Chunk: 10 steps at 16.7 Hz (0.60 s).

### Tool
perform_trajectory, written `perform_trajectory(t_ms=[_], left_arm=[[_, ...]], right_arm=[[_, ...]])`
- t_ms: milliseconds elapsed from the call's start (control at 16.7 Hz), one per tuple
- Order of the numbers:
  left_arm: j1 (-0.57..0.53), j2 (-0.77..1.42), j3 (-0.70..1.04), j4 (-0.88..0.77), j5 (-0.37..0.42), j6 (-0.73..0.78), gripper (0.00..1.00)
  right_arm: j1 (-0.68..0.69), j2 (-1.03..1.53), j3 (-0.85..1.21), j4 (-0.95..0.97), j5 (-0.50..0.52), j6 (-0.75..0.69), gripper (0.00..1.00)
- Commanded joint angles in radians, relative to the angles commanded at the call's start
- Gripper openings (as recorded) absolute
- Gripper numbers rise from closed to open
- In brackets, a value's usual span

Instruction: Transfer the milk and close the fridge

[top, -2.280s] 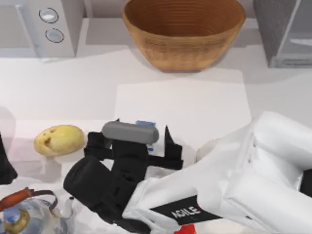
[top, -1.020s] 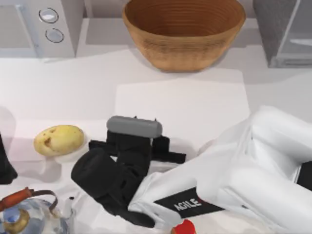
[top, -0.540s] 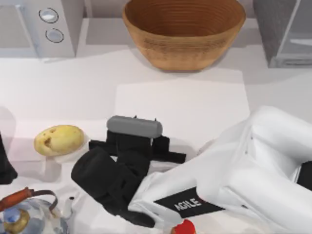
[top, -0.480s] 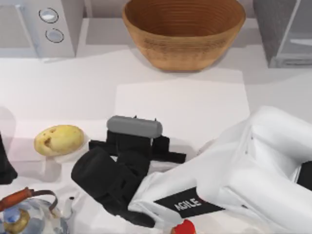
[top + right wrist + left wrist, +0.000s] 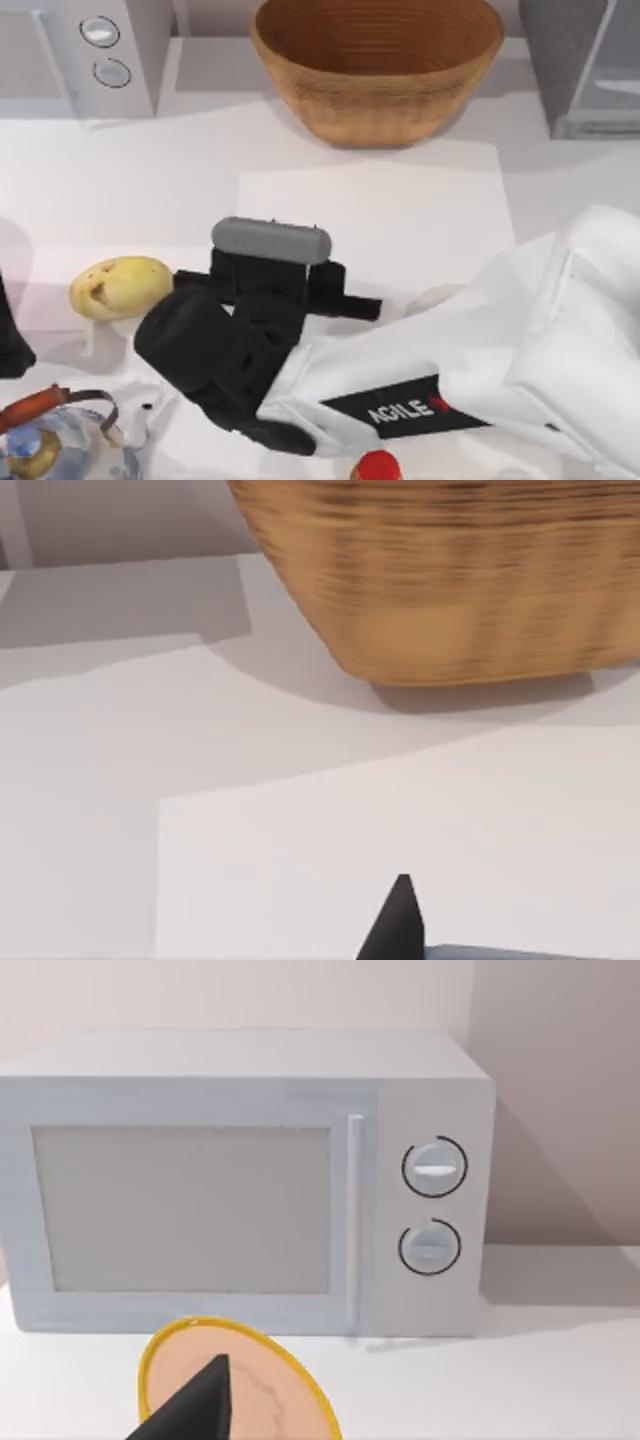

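the right gripper [image 5: 272, 285] sits in the lower-left middle of the top view, its black body pointing forward toward the wooden bowl, just right of the potato [image 5: 120, 287] and at the lower-left corner of the paler mat [image 5: 400, 210]. the grey bar on its wrist covers what lies under it, so whether it is apart, together or clamped on something i cannot tell.

the milk [image 5: 520, 952] is not plain to see. in the right wrist view a thin pale-blue strip lies at the bottom edge, right beside a black tip of the gripper. i judge that to be the carton's top, which would put it directly at the gripper, but how it stands or which way its long side runs cannot be made out.

the fridge [image 5: 575, 70] is in the upper right corner of the top view, well apart from the gripper. the way to it runs up and to the right across the mat, and passes the lower right side of the wooden bowl [image 5: 375, 65]. the right arm is the nearer one to it, so the carry looks like its job.

the left gripper [image 5: 195, 1405] is parked, facing the microwave [image 5: 250, 1180].
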Motion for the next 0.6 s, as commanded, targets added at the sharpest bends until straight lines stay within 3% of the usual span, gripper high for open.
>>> perform_trajectory(t_ms=[360,600], left_arm=[[0.000,0.000,0.000,0.000,0.000,0.000,1.00],[0.000,0.000,0.000,0.000,0.000,0.000,1.00]], right_arm=[[-0.006,0.002,-0.003,-0.007,-0.006,0.000,0.00],[-0.096,-0.071,-0.088,0.024,-0.093,-0.102,0.00]])
